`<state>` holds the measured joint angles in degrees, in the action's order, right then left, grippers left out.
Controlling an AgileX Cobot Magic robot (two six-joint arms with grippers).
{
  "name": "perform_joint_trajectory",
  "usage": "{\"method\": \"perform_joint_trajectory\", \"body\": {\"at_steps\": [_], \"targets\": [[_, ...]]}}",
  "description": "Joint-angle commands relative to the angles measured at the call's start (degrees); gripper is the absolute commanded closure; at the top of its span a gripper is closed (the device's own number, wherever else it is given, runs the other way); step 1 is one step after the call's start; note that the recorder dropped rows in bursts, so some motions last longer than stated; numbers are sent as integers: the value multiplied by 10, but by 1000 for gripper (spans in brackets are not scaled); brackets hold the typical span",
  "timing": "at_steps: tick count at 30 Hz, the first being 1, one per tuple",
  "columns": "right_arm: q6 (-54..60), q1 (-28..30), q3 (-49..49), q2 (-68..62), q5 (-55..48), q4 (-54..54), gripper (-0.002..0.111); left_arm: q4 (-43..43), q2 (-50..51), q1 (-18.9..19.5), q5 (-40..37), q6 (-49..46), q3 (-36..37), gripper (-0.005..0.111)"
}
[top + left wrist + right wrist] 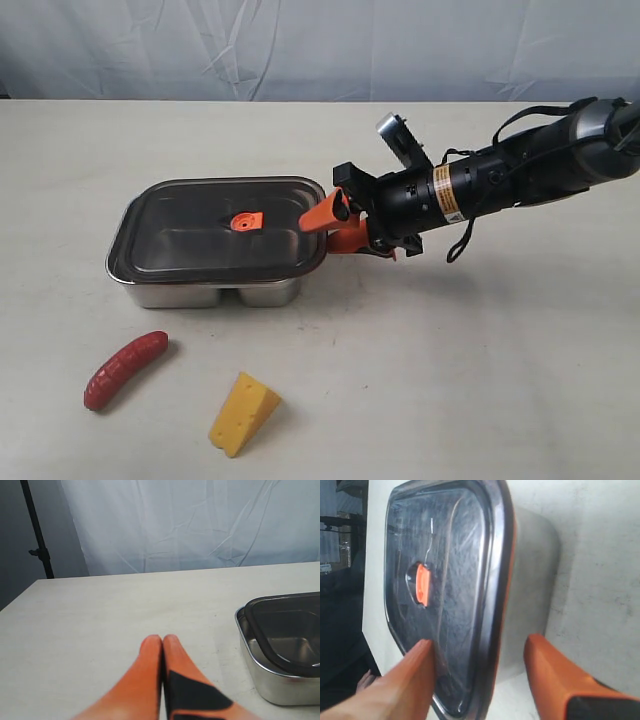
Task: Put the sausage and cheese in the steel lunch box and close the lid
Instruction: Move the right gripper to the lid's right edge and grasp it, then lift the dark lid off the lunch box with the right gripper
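Sausage: dark red sausage [125,370] lying on the table [450,380] in front of the lunch box, outside it; slanted, with nothing touching it
Cheese: yellow-orange wedge of cheese [244,413] on the table, near the sausage and apart from it; also outside the box
Lunch box: steel lunch box [215,293] upright on the table behind the two foods; a gap between its two compartments shows below the lid's front edge
Lid: dark see-through lid [200,235] resting on top of the box, sitting a little askew so a strip of steel rim shows at one end in the left wrist view; orange tab [246,221] at its centre
Right gripper: right gripper [335,228] at the box's right end, jaws part open, one orange finger over the lid's top, the other beside the box's outer wall, the lid's edge between them
Left gripper: left gripper [162,641] clenched, fingertips pressed together with nothing between them; above bare table, the box off to one side
Backdrop: pale creased cloth [300,45] behind the table
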<state>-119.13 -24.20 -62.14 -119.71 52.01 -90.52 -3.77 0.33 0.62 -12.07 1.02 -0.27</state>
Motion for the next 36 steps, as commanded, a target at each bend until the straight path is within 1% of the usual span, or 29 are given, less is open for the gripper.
{"method": "perform_joint_trajectory", "body": {"at_steps": [1, 16, 21, 23, 29, 33, 36], "targets": [[-21, 1, -3, 2, 12, 0, 55, 3, -3, 4, 4, 0, 3, 107], [-21, 0, -3, 2, 28, -17, 55, 3, -3, 4, 4, 0, 3, 107], [-21, -16, -3, 2, 18, -20, 56, 3, -3, 4, 4, 0, 3, 107], [-21, -21, -3, 2, 6, -20, 61, 3, -3, 4, 4, 0, 3, 107], [-21, -21, -3, 2, 4, -16, 90, 3, -3, 4, 4, 0, 3, 107], [-21, -21, -3, 2, 26, -16, 100, 3, -3, 4, 4, 0, 3, 107], [-21, -21, -3, 2, 37, -16, 100, 3, -3, 4, 4, 0, 3, 107]]}}
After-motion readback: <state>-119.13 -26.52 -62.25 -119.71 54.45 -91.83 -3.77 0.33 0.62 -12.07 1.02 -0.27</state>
